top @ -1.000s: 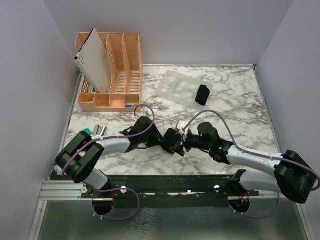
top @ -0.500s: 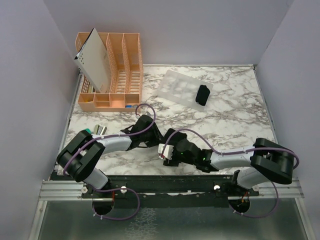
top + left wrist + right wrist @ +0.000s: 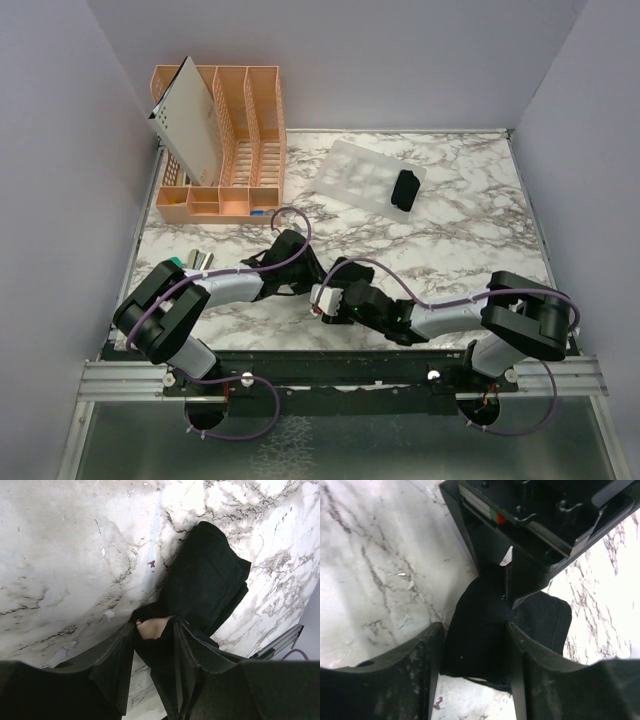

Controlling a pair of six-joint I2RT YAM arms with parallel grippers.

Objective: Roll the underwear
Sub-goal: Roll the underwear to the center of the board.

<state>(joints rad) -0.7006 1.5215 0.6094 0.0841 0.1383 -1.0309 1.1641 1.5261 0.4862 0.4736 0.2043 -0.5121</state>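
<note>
Tabletop [image 3: 480,250] of veined marble carries both garments. One rolled bundle [image 3: 405,190] sits on a pale sheet [image 3: 350,175] in the upper right of the top view. The loose underwear [image 3: 210,580] lies at lower centre, under the two grippers. Soft, light and limp, this cloth will likely sag and slip out of any roll, so I judge a firm pinch at a folded edge or the band the best hold. Right gripper [image 3: 475,630] is part open, its fingers straddling the bunched fabric; whether they press it I cannot tell. Left gripper [image 3: 154,624] is about a third open, pinching a fold where the tan band [image 3: 150,630] shows.
</note>
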